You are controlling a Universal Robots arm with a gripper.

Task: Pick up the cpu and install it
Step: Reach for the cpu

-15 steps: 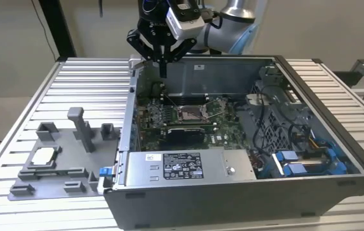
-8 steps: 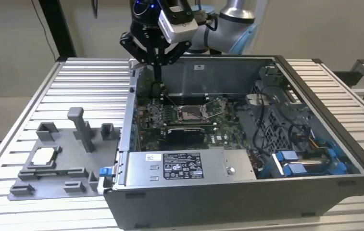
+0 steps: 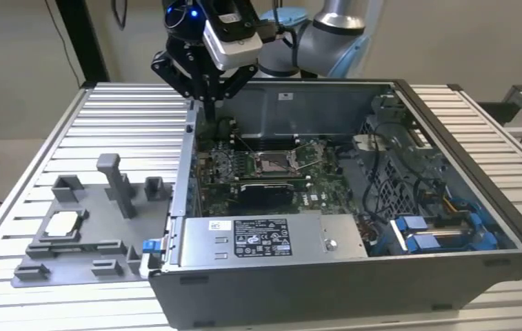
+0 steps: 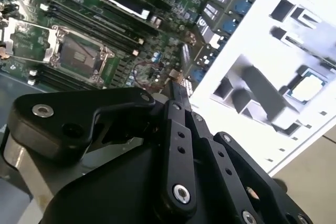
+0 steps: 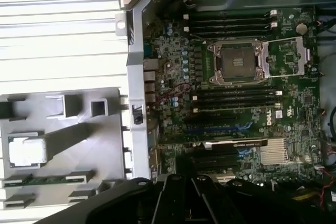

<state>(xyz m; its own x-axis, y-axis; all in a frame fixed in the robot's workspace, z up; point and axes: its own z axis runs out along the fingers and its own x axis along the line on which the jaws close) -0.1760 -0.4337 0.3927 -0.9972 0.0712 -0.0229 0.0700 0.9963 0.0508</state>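
- Above the grey metal computer case's [image 3: 334,293] wall, my black gripper [image 3: 210,102] hangs, fingers [image 4: 178,98] together, empty.
- Small silver-topped square cpu [image 3: 63,224] lies in the grey plastic fixture [image 3: 104,229], well apart.
- Judgement: grip opposite edges, level.

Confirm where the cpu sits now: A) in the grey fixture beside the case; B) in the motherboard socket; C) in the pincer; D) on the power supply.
A: the cpu lies in the grey fixture on the exterior view's left, apart from the pincer above the computer case; the socket has a dark centre.
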